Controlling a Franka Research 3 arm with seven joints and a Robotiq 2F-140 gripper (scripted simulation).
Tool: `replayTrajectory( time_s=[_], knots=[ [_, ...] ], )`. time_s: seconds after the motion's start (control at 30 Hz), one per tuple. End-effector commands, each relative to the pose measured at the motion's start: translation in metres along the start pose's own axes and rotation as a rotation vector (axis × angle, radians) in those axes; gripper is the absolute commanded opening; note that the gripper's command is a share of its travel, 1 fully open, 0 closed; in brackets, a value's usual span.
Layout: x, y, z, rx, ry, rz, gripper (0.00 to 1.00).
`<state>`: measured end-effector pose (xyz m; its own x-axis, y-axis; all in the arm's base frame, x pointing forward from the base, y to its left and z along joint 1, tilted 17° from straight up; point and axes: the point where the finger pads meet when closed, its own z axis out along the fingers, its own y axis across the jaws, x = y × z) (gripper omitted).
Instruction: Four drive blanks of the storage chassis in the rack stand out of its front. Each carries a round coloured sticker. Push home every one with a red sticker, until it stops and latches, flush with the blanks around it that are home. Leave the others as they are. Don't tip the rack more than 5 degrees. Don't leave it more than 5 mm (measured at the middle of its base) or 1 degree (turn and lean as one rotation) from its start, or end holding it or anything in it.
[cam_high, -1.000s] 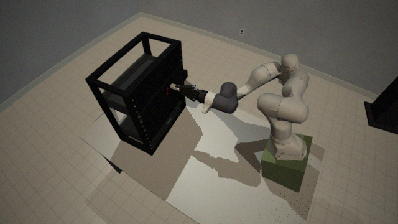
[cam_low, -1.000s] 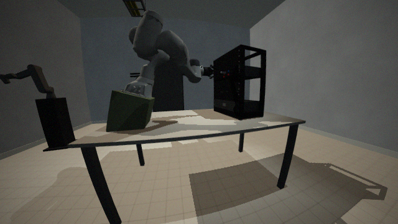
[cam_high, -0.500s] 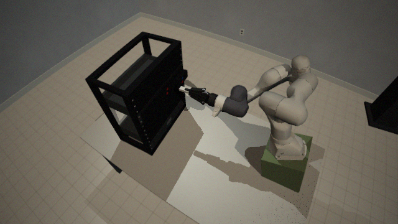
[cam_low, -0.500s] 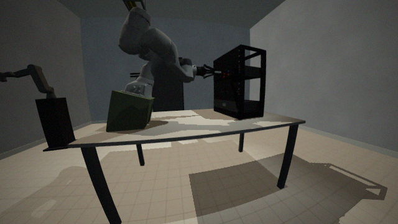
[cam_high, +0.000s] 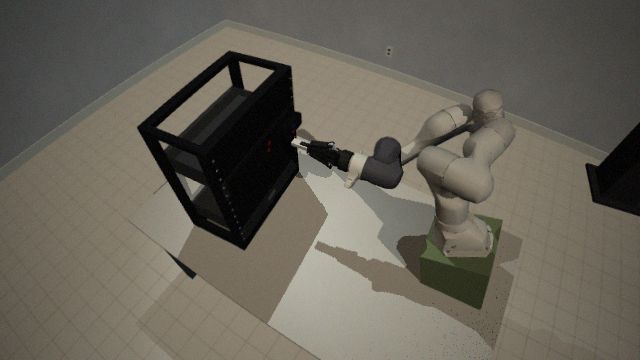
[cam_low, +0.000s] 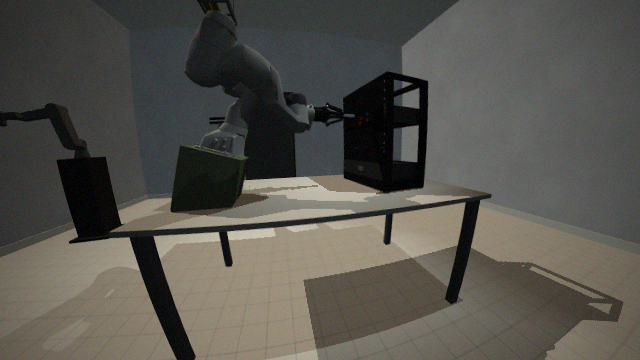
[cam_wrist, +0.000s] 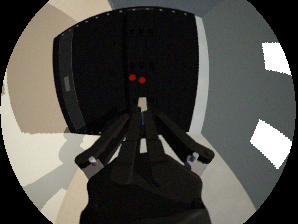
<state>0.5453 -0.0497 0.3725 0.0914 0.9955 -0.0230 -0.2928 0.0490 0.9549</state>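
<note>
The black open-frame rack (cam_high: 225, 150) stands on the table with its dark chassis front facing my arm. Two red stickers (cam_high: 269, 146) show side by side on that front; the wrist view shows them too (cam_wrist: 136, 79). A blue sticker (cam_high: 293, 120) sits near the front's upper right edge. My gripper (cam_high: 300, 144) is shut and empty, and points straight at the front. Its tips are just below the red stickers in the wrist view (cam_wrist: 141, 104). I cannot tell whether the tips touch the front. How far each blank stands out is too dark to judge.
My arm's green base block (cam_high: 460, 265) stands on the same table, right of the rack. A second dark stand (cam_high: 615, 172) is at the far right edge. In the exterior view the rack (cam_low: 385, 132) stands near the table's far right corner.
</note>
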Motion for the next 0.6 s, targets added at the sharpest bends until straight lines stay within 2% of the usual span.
replayTrajectory(
  time_s=[0.0, 0.3, 0.37, 0.57],
  knots=[
    [-0.007, -0.003, -0.001, 0.0, 0.006, 0.01, 0.0],
    [-0.054, -0.018, -0.005, 0.0, 0.006, 0.01, 0.0],
    [-0.054, -0.018, -0.005, 0.0, 0.006, 0.01, 0.0],
    [-0.083, -0.027, -0.007, 0.0, 0.006, 0.01, 0.0]
  ],
)
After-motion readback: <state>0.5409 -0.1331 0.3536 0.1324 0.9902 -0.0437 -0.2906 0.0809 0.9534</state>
